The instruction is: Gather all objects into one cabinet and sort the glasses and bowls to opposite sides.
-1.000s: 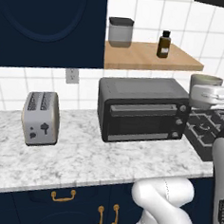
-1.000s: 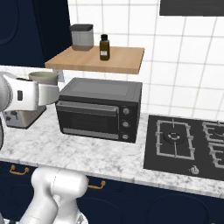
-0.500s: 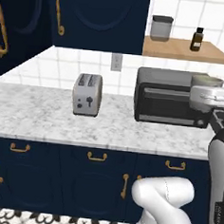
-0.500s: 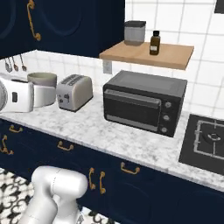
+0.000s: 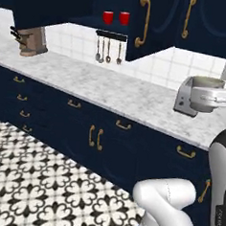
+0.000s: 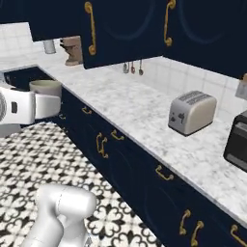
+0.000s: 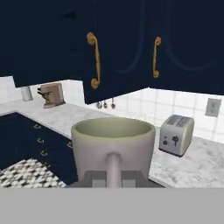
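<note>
While the gripper (image 7: pixel 113 177) is pinching the handle of the grey-beige cup (image 7: pixel 113 146) at the bottom centre of the hand view, its jaws are sitting pressed tight on that handle. The same cup is showing at the right edge of the left base view, in front of the toaster (image 5: pixel 184 94), and at the left edge of the right base view. Two red cups (image 5: pixel 115 18) are standing side by side in the open cabinet (image 5: pixel 51 4) at the top centre of the left base view. Brass handles (image 7: pixel 93 60) are hanging on the navy doors. No writing or brand is legible anywhere.
</note>
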